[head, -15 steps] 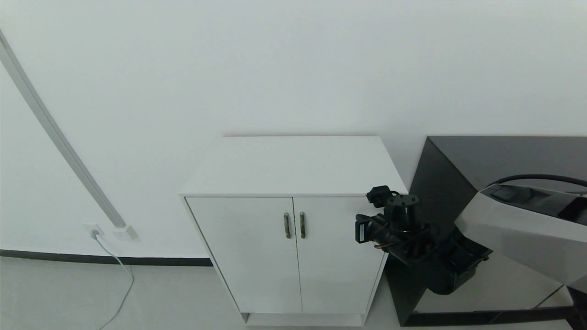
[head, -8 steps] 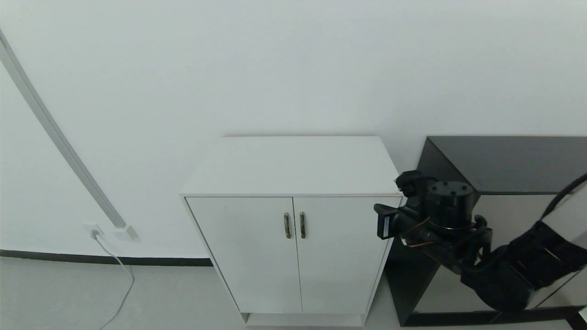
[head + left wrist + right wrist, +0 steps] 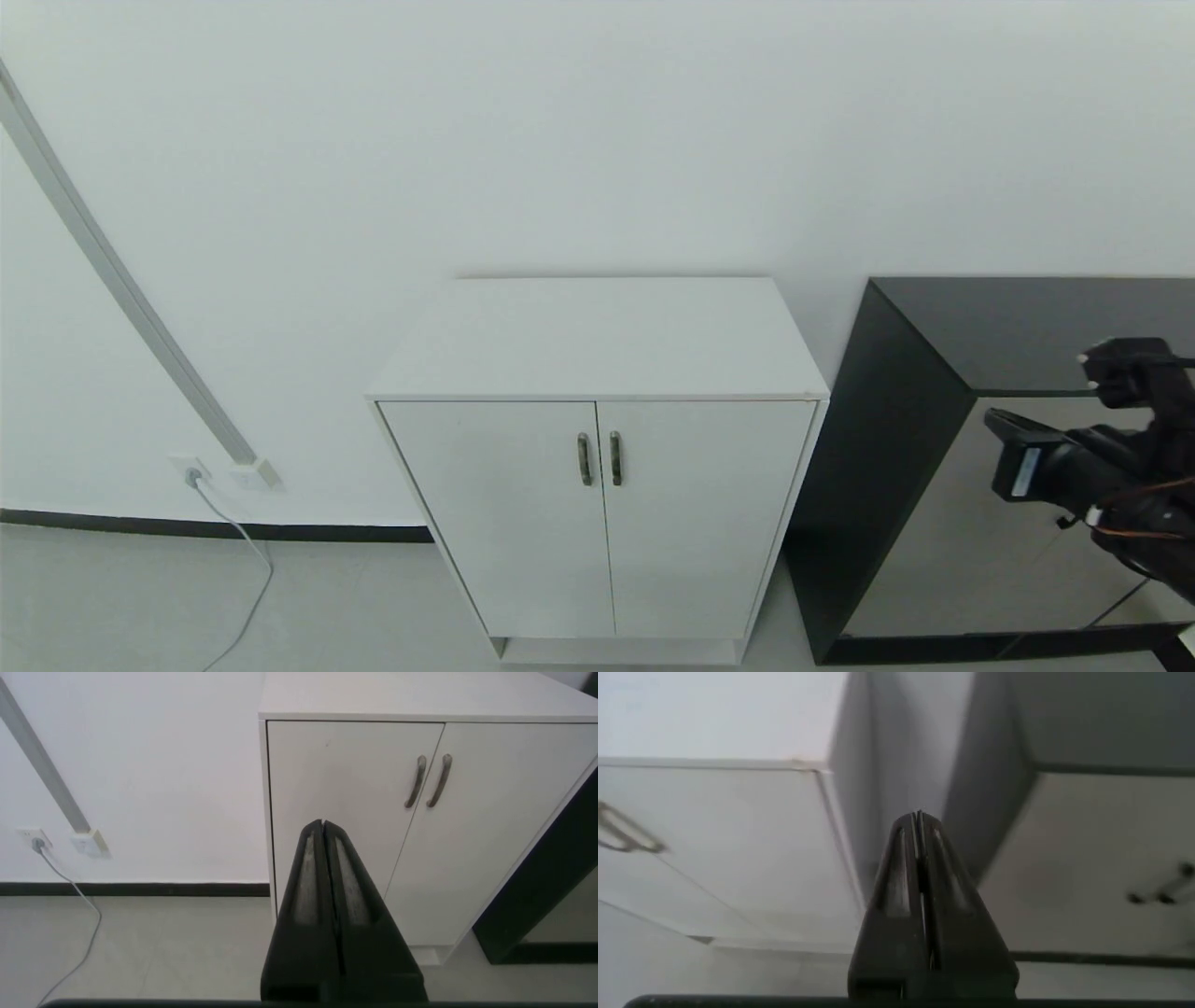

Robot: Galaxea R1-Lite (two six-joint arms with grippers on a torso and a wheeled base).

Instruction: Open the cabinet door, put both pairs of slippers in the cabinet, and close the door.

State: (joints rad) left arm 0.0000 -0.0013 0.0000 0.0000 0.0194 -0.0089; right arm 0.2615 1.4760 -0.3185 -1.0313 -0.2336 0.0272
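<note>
One white double-door cabinet, shut

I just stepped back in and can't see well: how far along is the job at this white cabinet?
Done-looking: both doors of the white cabinet are shut. In hand: nothing; the left tool and right tool are shut and empty, the right one by the black cabinet. Left: unclear, since shut doors hide whether slippers are inside; either finished or not begun.
</note>
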